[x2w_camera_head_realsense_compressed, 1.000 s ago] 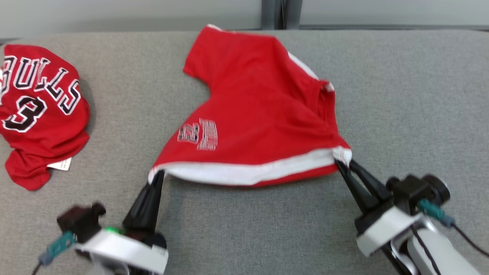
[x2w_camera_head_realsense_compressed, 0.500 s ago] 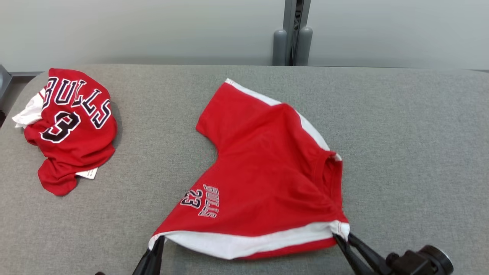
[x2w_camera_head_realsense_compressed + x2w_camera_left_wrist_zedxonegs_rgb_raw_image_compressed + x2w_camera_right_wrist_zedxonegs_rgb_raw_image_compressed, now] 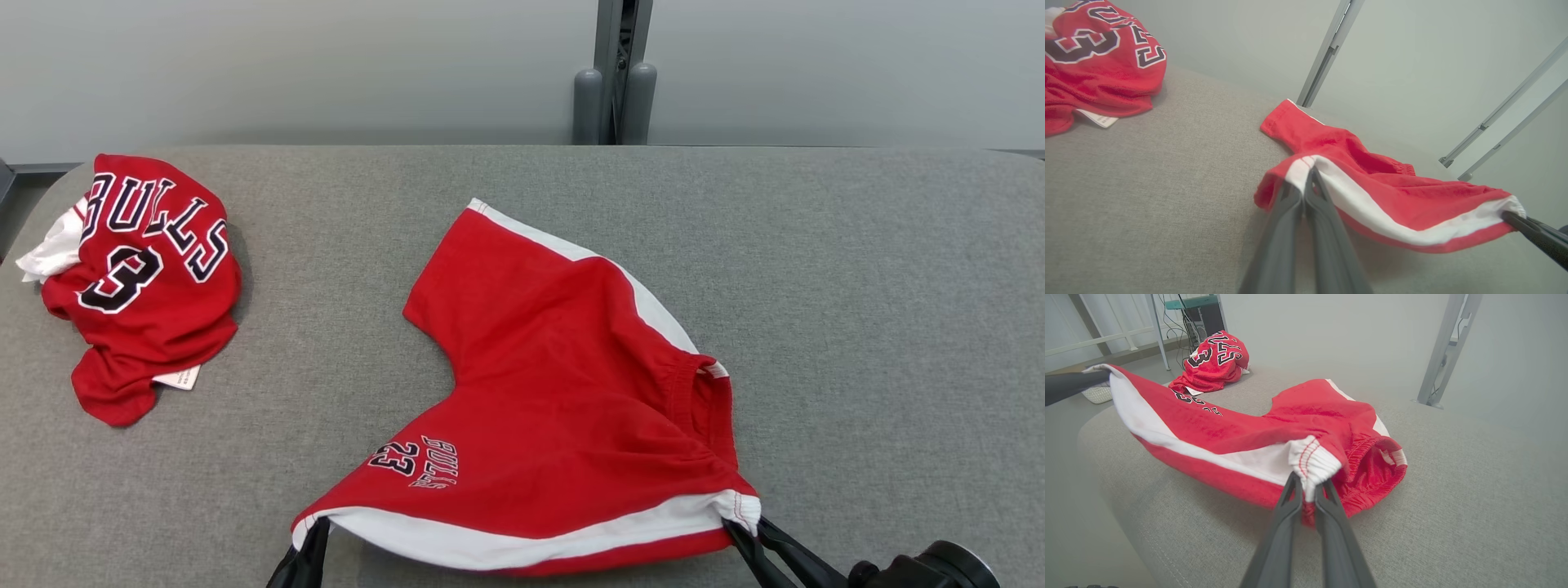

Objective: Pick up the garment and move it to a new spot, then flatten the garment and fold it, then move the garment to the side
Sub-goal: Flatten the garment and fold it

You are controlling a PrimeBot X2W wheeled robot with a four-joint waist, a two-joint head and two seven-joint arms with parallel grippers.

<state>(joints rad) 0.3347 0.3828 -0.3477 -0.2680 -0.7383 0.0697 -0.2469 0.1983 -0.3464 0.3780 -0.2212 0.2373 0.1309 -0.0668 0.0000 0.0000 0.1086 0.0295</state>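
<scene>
The red shorts have slid toward the padded table's front edge. The left gripper and right gripper stay clenched on the shorts' white-striped corners. This looks like flattening underway. A crumpled jersey lies at the far-left corner.

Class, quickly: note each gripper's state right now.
Left gripper: closed on the red-and-white fabric shorts, hem corner.
Right gripper: closed on the same shorts, waistband corner.

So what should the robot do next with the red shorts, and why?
Probably lower both tools so the shorts lie flat: left tool and right tool hold the white-striped edge stretched and lifted, while the far leg rests down.
</scene>
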